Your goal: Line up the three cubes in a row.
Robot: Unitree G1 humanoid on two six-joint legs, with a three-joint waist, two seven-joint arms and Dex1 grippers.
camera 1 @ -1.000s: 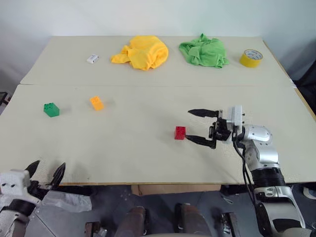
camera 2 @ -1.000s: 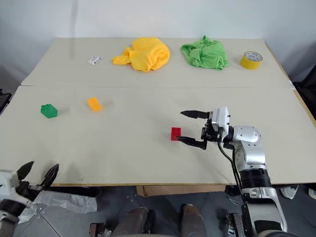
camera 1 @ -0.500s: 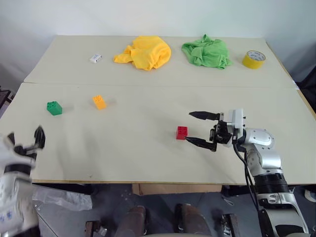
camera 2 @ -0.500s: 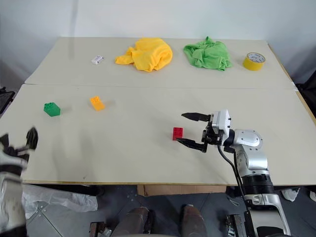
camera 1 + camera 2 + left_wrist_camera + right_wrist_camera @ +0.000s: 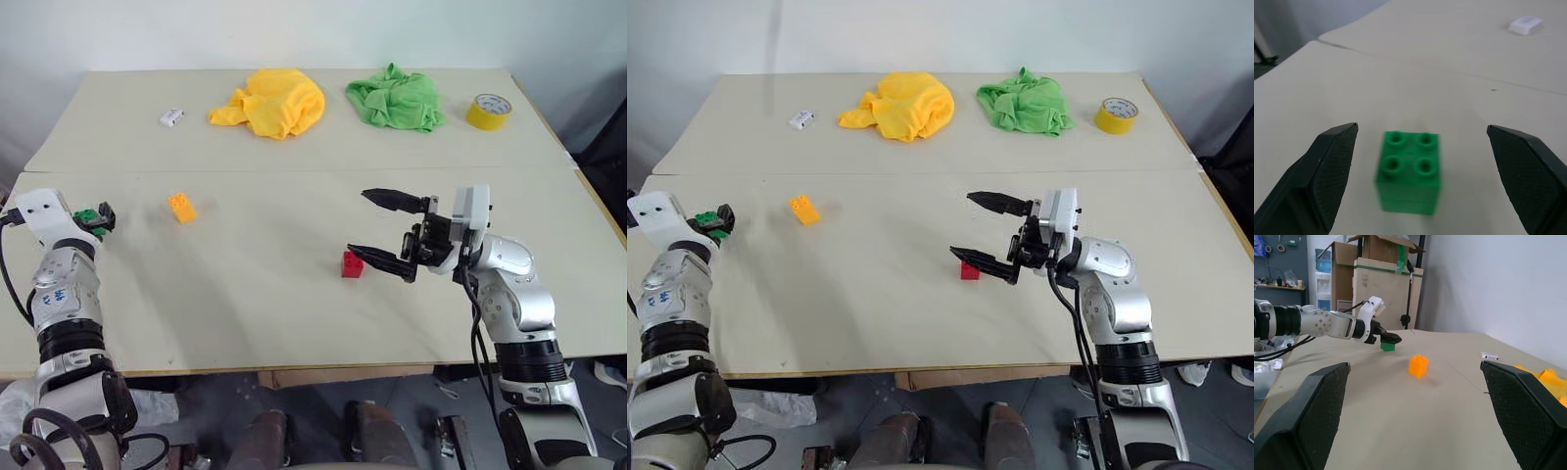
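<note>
Red cube (image 5: pixel 352 263) sat near table centre beside the wide-open right gripper (image 5: pixel 380 230), lifted just above it | green cube (image 5: pixel 1408 170) at 9 o'clock lay untouched between the spread fingers of the left gripper (image 5: pixel 97 216), seemingly lined up for a pinch | orange-yellow cube (image 5: pixel 181 208) at 10 o'clock, apart from both

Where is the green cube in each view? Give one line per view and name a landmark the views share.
Left eye view: green cube, far left, at the left gripper.
Right eye view: far left.
Left wrist view: centre, between open fingers.
Right wrist view: upper left.
Shared landmark: small white block.
</note>
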